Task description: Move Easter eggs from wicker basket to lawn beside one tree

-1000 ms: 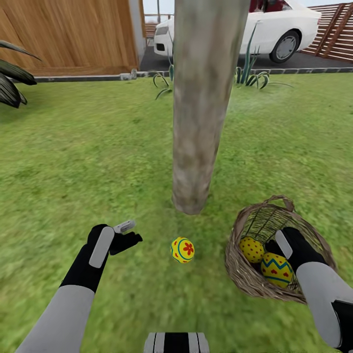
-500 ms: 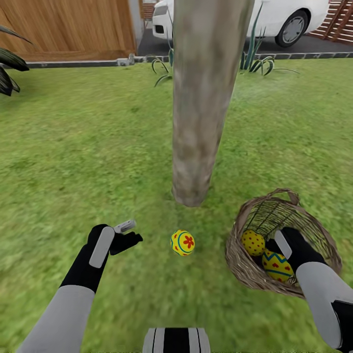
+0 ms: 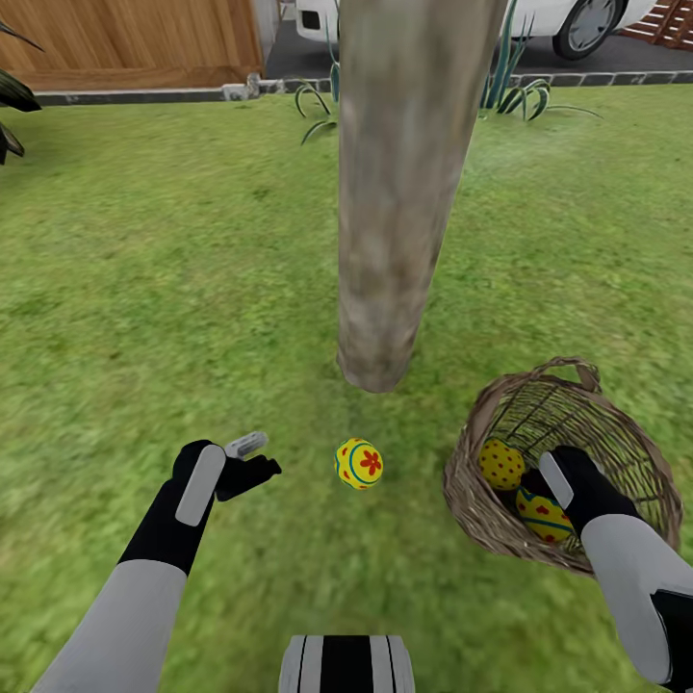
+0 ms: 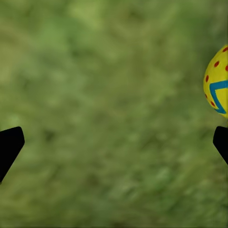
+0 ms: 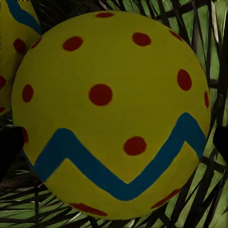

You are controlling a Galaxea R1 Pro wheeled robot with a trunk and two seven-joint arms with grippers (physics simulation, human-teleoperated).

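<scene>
One Easter egg (image 3: 359, 463) lies on the lawn (image 3: 192, 289) just in front of the tree (image 3: 380, 241), a thick grey-brown trunk. My left gripper (image 3: 252, 462) hovers open and empty to the egg's left; its wrist view has that egg (image 4: 217, 80) at the frame's edge, outside the gripper (image 4: 114, 147). The wicker basket (image 3: 481, 520) stands right of the trunk with two eggs inside: a spotted one (image 3: 501, 463) and a zigzag-banded one (image 3: 541, 517). My right gripper (image 3: 539, 489) reaches into the basket, open, its fingers either side of the banded egg (image 5: 111, 114).
Spiky plants (image 3: 318, 96) grow behind the tree by a stone kerb. A wooden fence (image 3: 125, 38) and a white car (image 3: 577, 14) stand beyond the grass. Dark leaves (image 3: 8, 115) jut in at the far left. Open grass surrounds the trunk.
The head view has tilted down, so the whole scene has slid up the picture. My right gripper now sits lower in the basket, covering more of the banded egg. The left arm is still.
</scene>
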